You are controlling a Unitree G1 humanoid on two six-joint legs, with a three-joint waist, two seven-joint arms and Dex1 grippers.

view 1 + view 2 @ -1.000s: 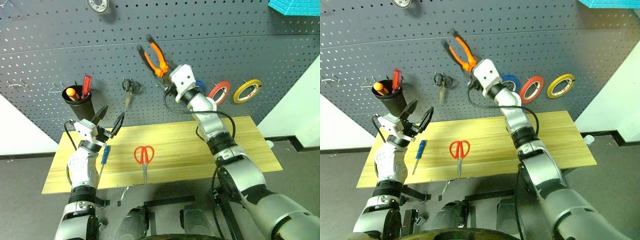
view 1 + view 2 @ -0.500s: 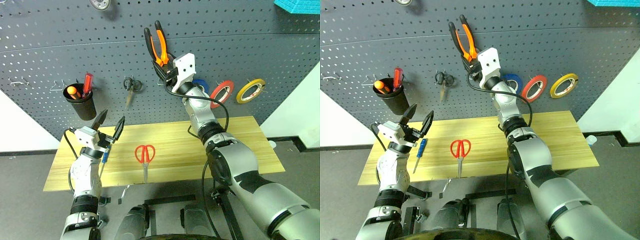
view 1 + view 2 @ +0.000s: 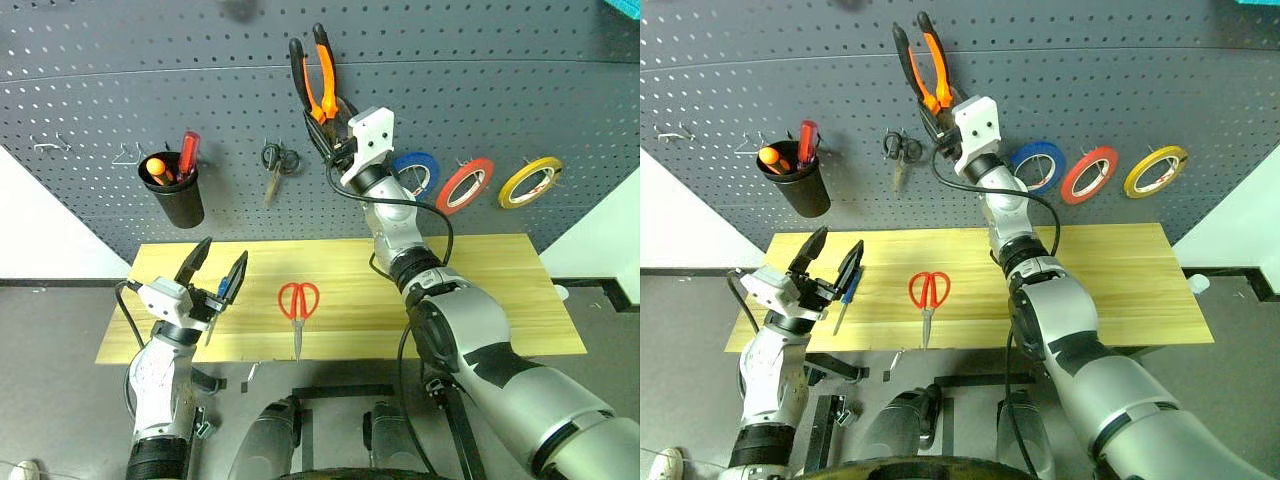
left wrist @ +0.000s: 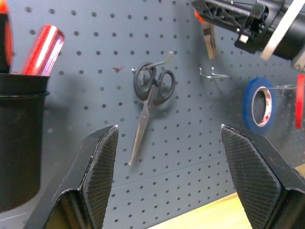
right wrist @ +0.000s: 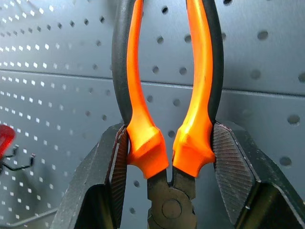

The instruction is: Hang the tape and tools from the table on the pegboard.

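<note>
The right gripper is clenched on the pliers, pads pressed on the handles just above the pivot, holding them upright with the handles up against the pegboard, above the table's back edge near its middle. The pliers look stiff and fairly heavy for their size; the rubbery handles should grip well, and the gap between them looks like what a hook must enter. The left gripper hangs released and empty over the table's left end, jaws wide. Just past it lies the screwdriver, slim and light, likely to roll, best pinched across its handle. The scissors lie near the front edge, around the middle; rigid, flat, best taken at the loops. The tape already hangs on the board at the right, beside a red roll and a blue roll. Black scissors and a black cup hang to the left. The table is pale wood; the floor below is grey.
</note>
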